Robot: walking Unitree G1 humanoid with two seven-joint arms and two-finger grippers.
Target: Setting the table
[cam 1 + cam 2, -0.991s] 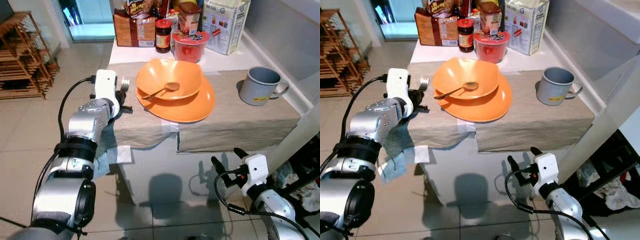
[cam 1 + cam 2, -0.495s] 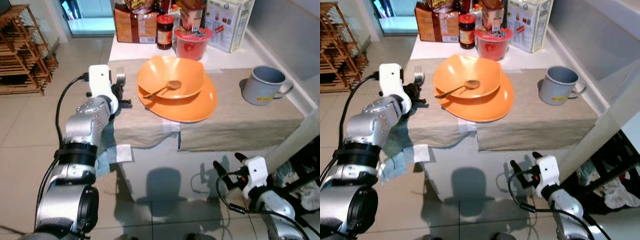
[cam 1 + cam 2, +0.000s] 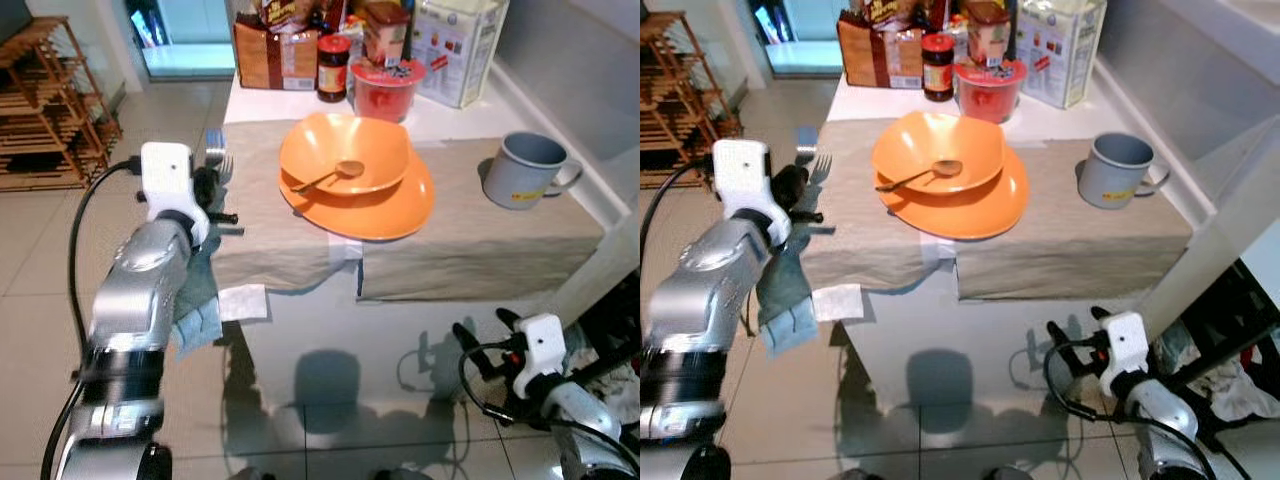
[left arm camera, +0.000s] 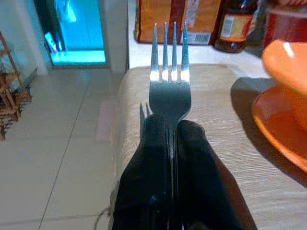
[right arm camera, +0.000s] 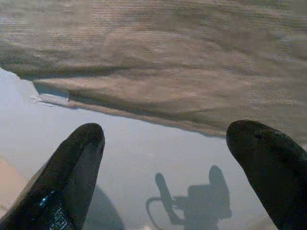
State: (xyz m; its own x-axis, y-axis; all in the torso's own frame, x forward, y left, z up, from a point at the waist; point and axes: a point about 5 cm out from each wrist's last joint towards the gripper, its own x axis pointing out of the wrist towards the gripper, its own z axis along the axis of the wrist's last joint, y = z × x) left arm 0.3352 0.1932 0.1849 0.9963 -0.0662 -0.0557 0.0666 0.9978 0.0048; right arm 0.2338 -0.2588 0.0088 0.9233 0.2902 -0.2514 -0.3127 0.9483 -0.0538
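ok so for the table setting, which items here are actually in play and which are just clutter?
In play:
- fork, clamped in the left gripper at the table's left edge
- orange bowl with spoon, on orange plate
- grey mug
- beige cloth

Clutter:
- jar, red tub, cartons at the back
- wooden rack
- right gripper, idle and low

L arm (image 3: 140, 290) raised, fingers (image 4: 192, 182) pinched | R arm low, fingers (image 5: 76, 172) spread
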